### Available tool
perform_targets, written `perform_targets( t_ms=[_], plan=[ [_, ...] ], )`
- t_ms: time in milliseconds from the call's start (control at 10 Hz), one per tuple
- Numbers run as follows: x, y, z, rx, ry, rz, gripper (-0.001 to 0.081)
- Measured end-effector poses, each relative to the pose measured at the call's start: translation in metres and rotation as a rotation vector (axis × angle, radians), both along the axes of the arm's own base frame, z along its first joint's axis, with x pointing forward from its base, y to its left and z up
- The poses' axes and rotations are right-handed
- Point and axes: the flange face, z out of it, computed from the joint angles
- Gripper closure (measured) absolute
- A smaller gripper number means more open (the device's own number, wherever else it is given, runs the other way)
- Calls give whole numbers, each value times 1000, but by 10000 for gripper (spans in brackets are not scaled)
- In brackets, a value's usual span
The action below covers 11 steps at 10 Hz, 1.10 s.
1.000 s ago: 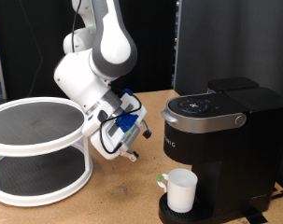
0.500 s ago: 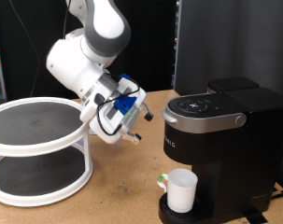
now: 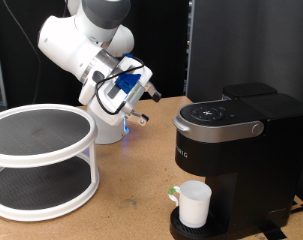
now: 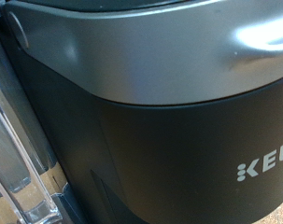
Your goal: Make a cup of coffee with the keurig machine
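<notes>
Over at the tabletop's left edge sits a white two-tier rack (image 3: 36, 160), its mesh shelves bare; behind it the arm (image 3: 86, 45) leans in from the top, and the gripper (image 3: 143, 108) hangs in the air above the middle of the tabletop, well apart from everything; nothing sits between its fingers, though whether they're spread or pressed together I cannot tell; below it there's a wide open stretch of wood running down to the near edge, free between rack and machine; now to the right, the keurig (image 3: 236, 160) stands at the tabletop's right edge, lid down, silver trim catching the light; the cup (image 3: 194, 203) is on the drip tray under the spout, upright, handle to the exterior view's left; the wrist view is filled by the machine's front, grey handle band across it, and white letters "KEU" (image 4: 264, 170) read on the black panel before the frame cuts them off.
</notes>
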Motion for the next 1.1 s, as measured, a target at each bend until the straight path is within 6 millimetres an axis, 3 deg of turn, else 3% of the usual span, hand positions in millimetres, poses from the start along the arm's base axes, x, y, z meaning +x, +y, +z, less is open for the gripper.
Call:
perform_targets(
  t_ms=[400,1100],
  plan=[
    [4,0,9,-2,-28,2,-2],
    [4,5,101,137,-106,17,-2]
  ],
)
